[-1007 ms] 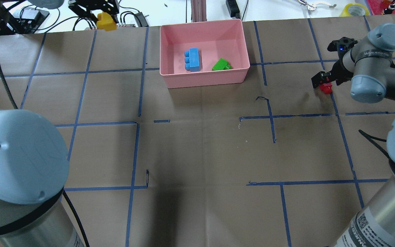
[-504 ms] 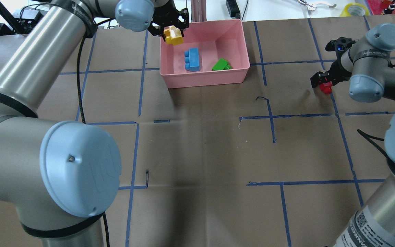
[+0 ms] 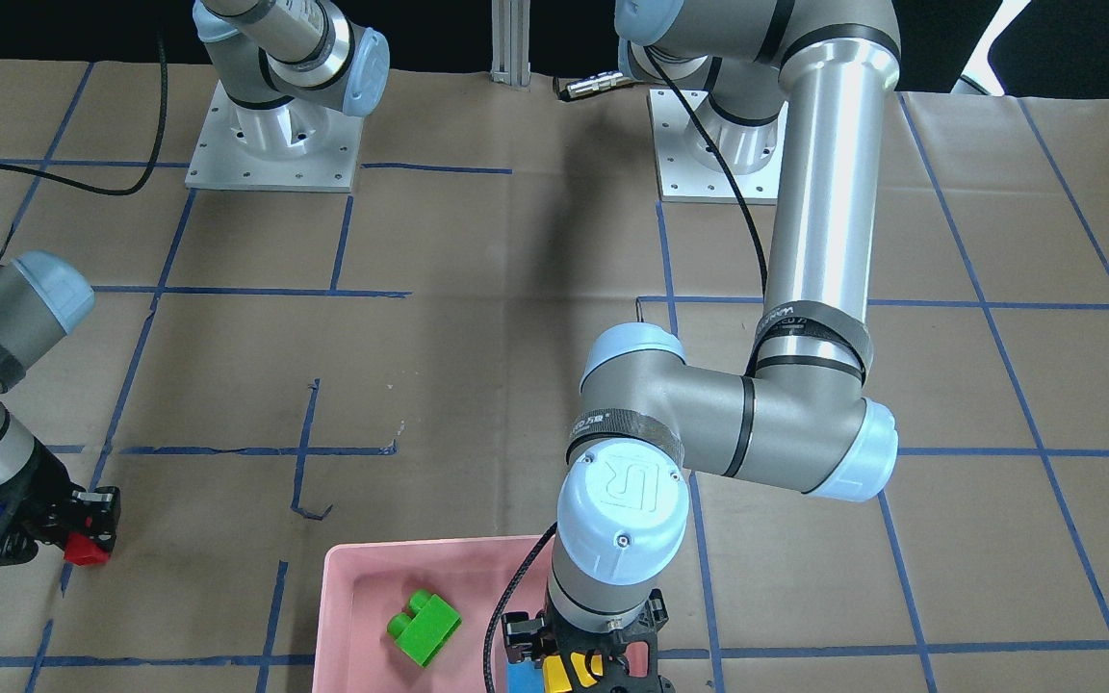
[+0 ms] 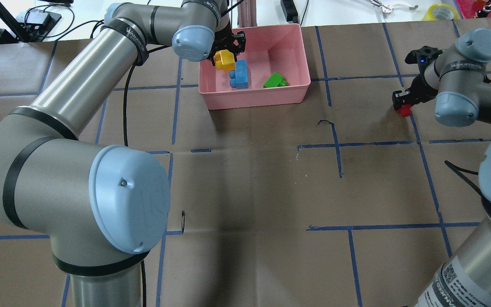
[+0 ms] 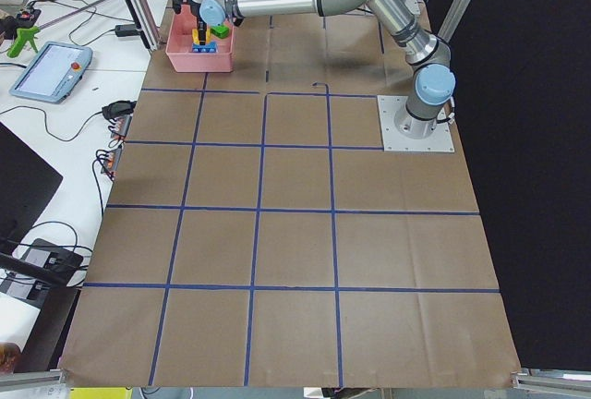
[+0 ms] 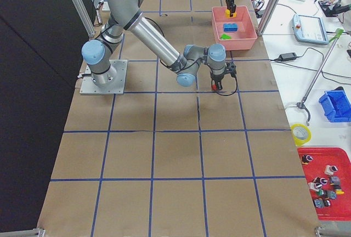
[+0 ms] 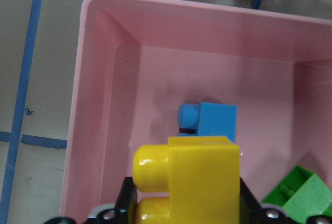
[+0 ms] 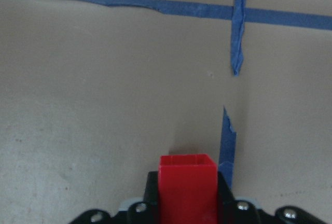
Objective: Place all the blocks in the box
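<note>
Box [image 4: 254, 99]: shallow pink tray with a rounded rim, upright; I see it at the bench's far edge, about midway along.
Blue block [image 4: 241, 75]: lies on the box floor, studs toward the bench's left edge.
Green block [image 4: 274, 80]: tipped, on the box floor near its right wall.
Yellow block [image 4: 225, 60]: clamped in the left end effector [image 4: 226, 54], over the box, just above the blue one.
Red block [image 4: 405, 111]: smallest; clamped in the right end effector [image 4: 402, 104], outside the box, toward the bench's right edge; I cannot tell whether it touches the bench.

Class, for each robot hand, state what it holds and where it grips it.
The left hand grips the yellow block by its two opposite sides, over the box. The right hand grips the red block by its sides.
</note>
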`<action>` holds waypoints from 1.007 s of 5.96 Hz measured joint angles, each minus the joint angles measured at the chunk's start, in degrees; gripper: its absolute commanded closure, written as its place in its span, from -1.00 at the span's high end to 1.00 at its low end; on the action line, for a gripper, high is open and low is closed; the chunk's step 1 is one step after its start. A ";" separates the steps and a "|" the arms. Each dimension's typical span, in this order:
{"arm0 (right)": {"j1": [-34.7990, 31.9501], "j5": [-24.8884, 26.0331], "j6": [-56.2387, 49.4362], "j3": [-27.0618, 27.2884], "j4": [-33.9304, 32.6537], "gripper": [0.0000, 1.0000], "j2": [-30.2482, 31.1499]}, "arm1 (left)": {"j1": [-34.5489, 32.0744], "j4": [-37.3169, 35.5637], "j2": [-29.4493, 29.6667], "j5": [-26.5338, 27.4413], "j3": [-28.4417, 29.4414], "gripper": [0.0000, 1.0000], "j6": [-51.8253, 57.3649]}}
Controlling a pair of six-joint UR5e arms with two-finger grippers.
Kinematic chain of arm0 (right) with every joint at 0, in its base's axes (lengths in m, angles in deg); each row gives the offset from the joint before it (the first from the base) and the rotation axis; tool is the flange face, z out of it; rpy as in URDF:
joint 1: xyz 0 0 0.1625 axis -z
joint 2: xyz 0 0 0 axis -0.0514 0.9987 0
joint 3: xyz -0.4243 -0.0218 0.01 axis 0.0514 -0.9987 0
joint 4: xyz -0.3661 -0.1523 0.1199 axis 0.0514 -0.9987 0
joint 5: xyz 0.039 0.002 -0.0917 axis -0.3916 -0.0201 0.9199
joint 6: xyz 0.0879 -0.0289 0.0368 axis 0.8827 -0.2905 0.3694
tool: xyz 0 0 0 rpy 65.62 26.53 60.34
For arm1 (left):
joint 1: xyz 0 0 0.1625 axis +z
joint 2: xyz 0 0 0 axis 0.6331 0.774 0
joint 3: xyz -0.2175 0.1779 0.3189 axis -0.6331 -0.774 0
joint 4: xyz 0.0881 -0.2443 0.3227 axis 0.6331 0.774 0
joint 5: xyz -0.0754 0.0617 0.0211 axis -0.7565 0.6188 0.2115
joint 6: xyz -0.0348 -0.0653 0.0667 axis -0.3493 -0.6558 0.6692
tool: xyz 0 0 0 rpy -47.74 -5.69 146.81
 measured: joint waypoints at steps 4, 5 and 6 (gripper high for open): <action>-2.06 -0.57 6.74 -12.89 23.08 -0.89 3.18 | 6.31 11.76 -12.34 -0.09 -0.86 0.99 8.78; -4.57 -0.87 11.92 -18.96 32.60 -0.89 3.36 | 9.61 15.00 -16.95 -0.09 -3.43 0.99 15.03; -8.16 -1.30 17.99 -24.07 38.50 -0.89 3.16 | 11.71 16.17 -21.91 -0.09 -8.14 0.99 19.17</action>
